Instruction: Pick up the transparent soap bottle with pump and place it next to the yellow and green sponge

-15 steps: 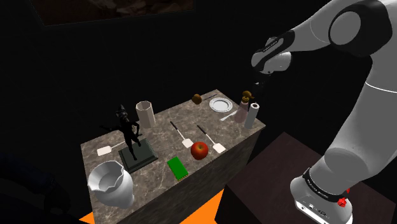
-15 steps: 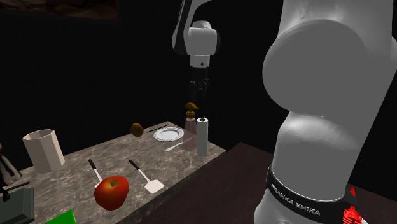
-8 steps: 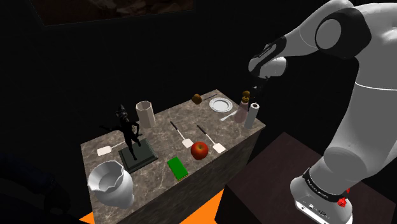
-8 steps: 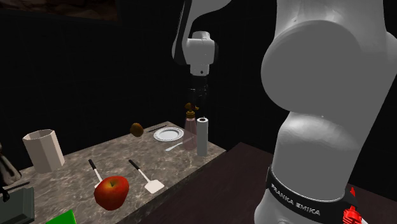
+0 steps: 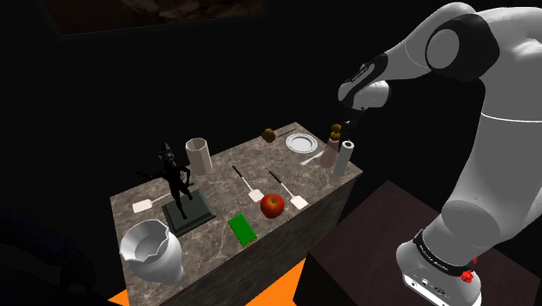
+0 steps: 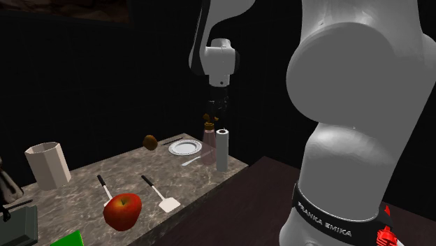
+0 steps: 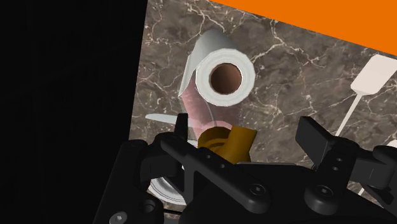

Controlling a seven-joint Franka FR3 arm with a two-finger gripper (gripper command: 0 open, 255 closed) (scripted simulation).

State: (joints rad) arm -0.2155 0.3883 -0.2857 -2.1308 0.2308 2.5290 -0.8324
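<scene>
The soap bottle is pinkish and see-through with a brown pump. It stands near the marble table's corner, at the shoulder view's right end. My black gripper hangs just above the pump, open, and its fingers do not touch it. Seen from the wrist, the pump lies between the spread fingers, nearer one of them, with the bottle body beyond. From the second exterior view, the gripper sits over the bottle. The sponge shows green and lies flat near the table's front edge.
A white paper roll stands right beside the bottle, and a white plate lies behind it. A red apple, two spatulas, a dark statue, a white cup and a jug occupy the table. Orange floor shows below.
The gripper has come down from well above the bottle to just over its pump. The upper arm has swung a little. Nothing on the table has moved.
</scene>
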